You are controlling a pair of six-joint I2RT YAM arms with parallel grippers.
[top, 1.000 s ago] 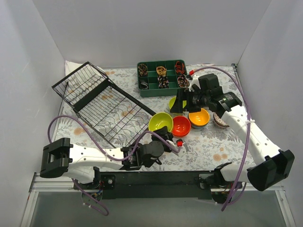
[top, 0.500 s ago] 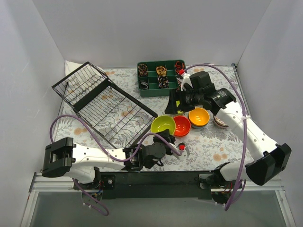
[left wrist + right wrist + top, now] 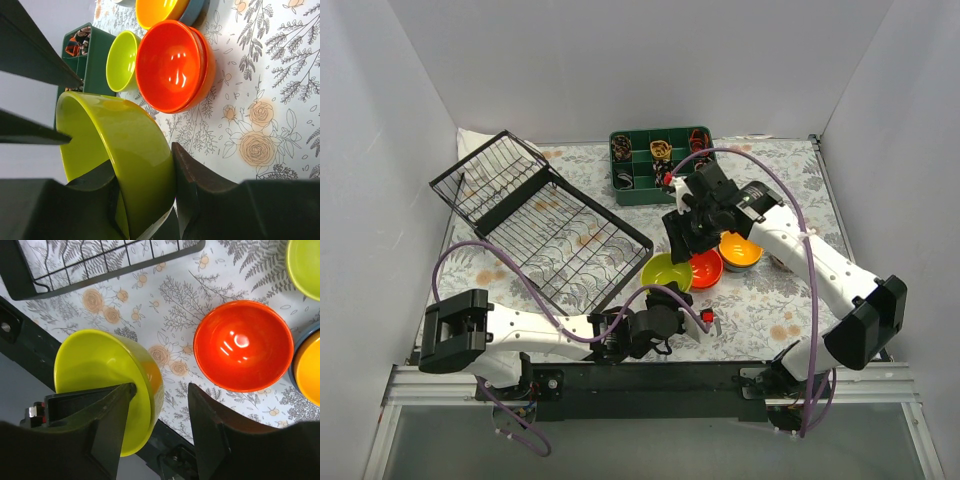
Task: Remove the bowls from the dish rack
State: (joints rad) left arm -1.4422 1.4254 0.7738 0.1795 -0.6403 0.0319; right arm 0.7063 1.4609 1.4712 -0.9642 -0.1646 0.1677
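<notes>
"What has the left gripper (image 3: 145, 186) got?"
"Its fingers pinch the wall of the lime bowl (image 3: 666, 271). The bowl is tilted, just off the dish rack's (image 3: 540, 222) near corner, beside the red bowl (image 3: 704, 267)."
"And the other?"
"The right gripper (image 3: 161, 394) hangs above both, fingers spread, holding nothing."

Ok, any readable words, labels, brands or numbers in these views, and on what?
None legible. The lime bowl, red bowl, dish rack and green tray bear no writing; the tablecloth has only a floral print. The tray's contents are too small to tell.
</notes>
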